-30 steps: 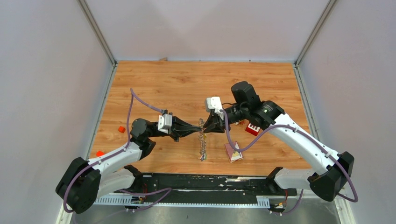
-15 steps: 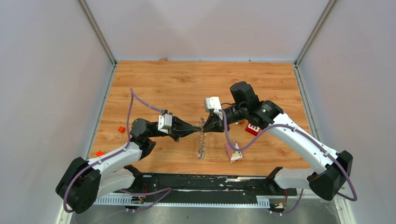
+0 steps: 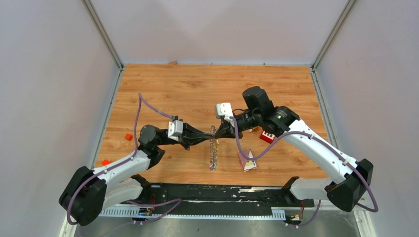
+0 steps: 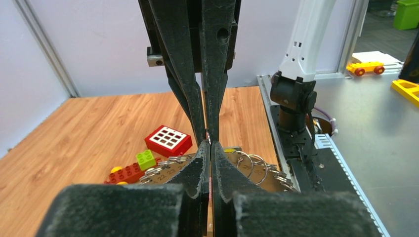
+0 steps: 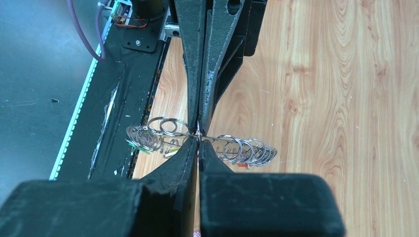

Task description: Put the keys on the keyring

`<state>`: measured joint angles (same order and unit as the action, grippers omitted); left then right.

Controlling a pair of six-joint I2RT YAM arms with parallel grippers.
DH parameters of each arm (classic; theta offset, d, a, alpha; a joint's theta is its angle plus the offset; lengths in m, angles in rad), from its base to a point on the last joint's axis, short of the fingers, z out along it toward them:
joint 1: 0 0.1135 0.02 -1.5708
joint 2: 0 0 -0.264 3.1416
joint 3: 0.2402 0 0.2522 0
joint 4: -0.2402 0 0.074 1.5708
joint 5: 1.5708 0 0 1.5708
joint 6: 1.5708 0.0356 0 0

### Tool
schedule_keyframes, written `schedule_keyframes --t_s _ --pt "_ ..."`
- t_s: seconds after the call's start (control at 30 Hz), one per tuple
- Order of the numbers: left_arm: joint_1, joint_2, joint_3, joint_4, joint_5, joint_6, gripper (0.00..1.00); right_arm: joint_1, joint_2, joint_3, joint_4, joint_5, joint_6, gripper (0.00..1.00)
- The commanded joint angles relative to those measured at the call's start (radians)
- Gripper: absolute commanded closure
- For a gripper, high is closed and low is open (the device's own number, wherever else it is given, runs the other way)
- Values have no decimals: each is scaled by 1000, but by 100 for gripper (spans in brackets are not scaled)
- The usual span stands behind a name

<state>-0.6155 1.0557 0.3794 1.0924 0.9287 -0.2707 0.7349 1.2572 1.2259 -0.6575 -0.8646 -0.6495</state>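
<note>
Right jaws newly closed on the keyring [image 3: 213, 150], left jaws still shut, apparently gripping it too, tip to tip

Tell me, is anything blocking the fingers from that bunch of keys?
Nothing visible does. The left arm's fingers and the right arm's fingers are both shut on the keyring, tips meeting from opposite sides.

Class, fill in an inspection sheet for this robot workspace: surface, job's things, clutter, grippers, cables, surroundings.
Surface: brown wood-grain tabletop.
Job's things: large wire keyring strung with silver rings, pinched between both grippers.
Clutter: red block with white buttons; pink card; two small orange blocks at left.
Grippers: left gripper and right gripper both shut on the keyring, tip to tip.
Cables: purple cables looped along both arms.
Surroundings: pale grey walls.
</note>
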Motion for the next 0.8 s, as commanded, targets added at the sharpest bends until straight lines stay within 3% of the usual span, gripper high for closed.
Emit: schedule_keyframes --t_s 0.0,0.17,0.27,0.43,0.63,0.77 --pt "-3 -25 40 -65 -17 113 88 33 9 98 -115 113 -45 100" --pt "11 -63 122 -352 2 294 46 115 86 288 -369 346 -115 100" --pt "13 -66 172 -507 12 418 37 157 143 388 -485 462 -141 100" --pt "17 -58 173 -517 47 451 37 193 202 465 -573 576 -155 100" --pt "23 -58 130 -388 43 366 53 232 241 519 -610 654 -160 100" --pt "23 -31 101 -281 49 301 57 249 262 538 -619 686 -151 100"
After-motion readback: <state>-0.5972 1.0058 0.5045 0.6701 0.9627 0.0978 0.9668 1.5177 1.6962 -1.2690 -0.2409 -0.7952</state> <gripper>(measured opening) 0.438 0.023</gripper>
